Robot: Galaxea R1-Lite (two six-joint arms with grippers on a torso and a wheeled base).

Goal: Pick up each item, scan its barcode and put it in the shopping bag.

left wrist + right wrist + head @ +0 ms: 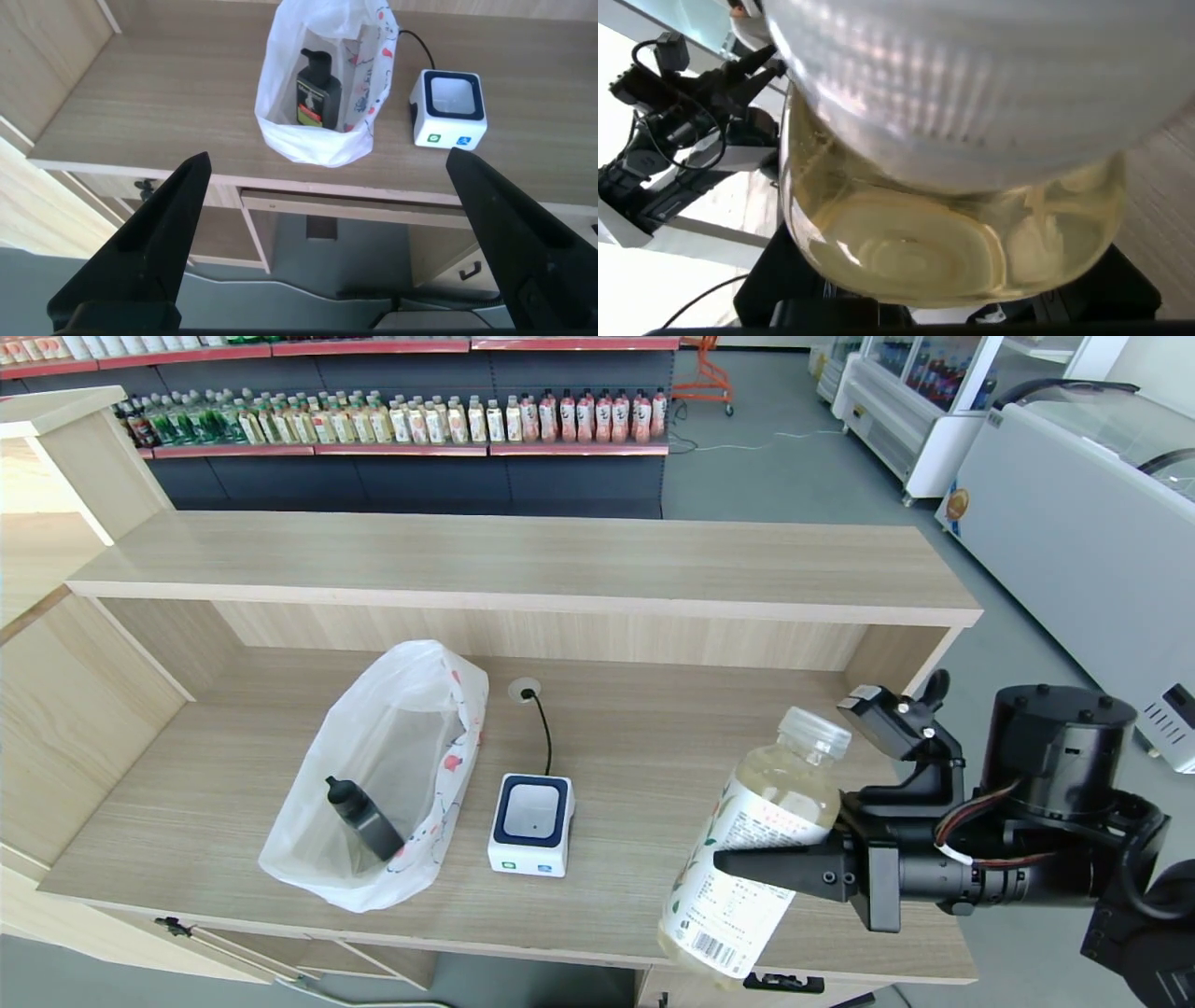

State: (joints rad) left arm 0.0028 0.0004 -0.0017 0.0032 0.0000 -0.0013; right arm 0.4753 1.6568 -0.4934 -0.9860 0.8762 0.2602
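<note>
**A:** Where is the bottle (780, 798)?

**B:** In the right end effector (747, 861), whose fingers are closed on its label at mid-body. It hangs over the near right part of the desk (653, 756) and touches nothing else.

**A:** Which way does it lie?

**B:** Its long axis is tilted. The cap points up and away and the base points down toward the near desk edge. The barcode sits low on the label, facing up toward the head camera.

**A:** And the scanner (530, 823)?

**B:** It is to the robot's left of the bottle, well apart and a little farther in, with its window facing upward. I would judge that the bottle must cross leftward and roll, so the barcode looks down at that window.

**A:** Where is the bag (392, 747)?

**B:** Just beside the scanner, on its left. Its mouth is open and a dark pump bottle (364, 817) is already inside.

**A:** What about the other arm?

**B:** The left end effector (322, 252) is spread wide and holds nothing. It sits high in front of the desk, facing the bag. It is nearer the bag, but the right arm has the bottle.

**A:** Any writing?

**B:** The label is white with leaf and fruit art, and its print is too small to read. The scanner has green and blue badges on its front, and the bag has a red flower pattern.
</note>
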